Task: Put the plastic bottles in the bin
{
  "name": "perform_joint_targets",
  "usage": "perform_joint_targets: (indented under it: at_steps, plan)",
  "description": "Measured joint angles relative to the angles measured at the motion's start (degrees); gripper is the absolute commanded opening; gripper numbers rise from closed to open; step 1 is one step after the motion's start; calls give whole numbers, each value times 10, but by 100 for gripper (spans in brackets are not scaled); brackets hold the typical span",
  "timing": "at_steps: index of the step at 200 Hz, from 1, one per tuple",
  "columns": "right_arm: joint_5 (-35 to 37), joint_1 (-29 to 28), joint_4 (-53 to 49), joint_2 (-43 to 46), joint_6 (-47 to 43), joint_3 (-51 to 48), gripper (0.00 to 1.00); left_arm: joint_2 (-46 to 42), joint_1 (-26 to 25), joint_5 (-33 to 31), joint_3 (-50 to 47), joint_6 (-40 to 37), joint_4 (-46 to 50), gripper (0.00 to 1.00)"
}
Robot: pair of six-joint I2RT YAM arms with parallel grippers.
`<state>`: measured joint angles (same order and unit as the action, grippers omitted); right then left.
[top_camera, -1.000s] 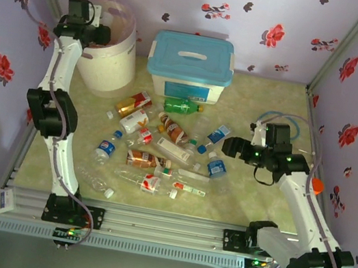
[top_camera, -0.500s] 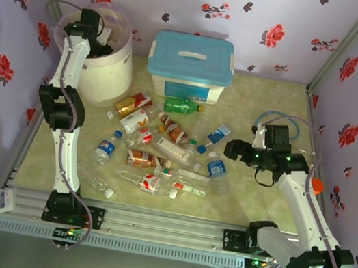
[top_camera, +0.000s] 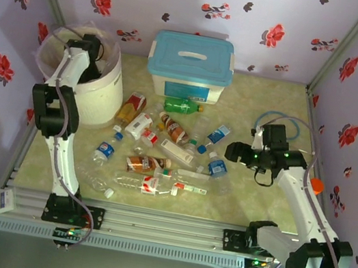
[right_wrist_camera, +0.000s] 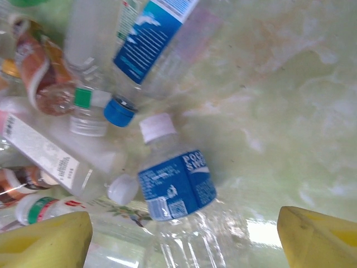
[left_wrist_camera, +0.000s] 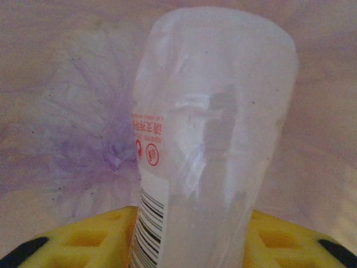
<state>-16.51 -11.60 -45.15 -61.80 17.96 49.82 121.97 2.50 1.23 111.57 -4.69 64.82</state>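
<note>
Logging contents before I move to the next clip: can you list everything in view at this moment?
bottles: about fifteen, mostly clear, some amber, one green; scattered mid-table before the box.
held bottle: one, clear; inside the bin.
bin: one, white, pinkish liner; far left.
box: one, white, light-blue lid; far centre.
table: one, pale green.
walls: lilac, red flowers.
left gripper: shut on held bottle.
right gripper: open, above a blue-label bottle.

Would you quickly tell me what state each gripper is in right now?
Left gripper: closed on a clear bottle, inside the bin.
Right gripper: open, holding nothing.
</note>
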Motion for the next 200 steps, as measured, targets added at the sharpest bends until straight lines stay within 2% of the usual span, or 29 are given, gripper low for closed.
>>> perform_joint_targets:
  at_steps: [30,57,82,132,180,200]
  plan:
    - [17,-13,-33,-2,1,-1,84,-26,0,-2,-31,6,-14,62]
    - [27,-58,-40,-3,3,-18,84,-26,0,-2,-40,13,-23,85]
    - [28,-78,-38,-21,11,-48,84,-28,0,-2,-40,14,-30,98]
    - [33,-90,-18,-68,29,-65,81,-75,0,-2,-40,16,-45,100]
    - [28,-105,10,-96,47,-78,81,-202,0,-13,-41,36,-93,100]
    - [26,-105,19,-119,55,-81,77,-256,0,-18,-51,48,-119,99]
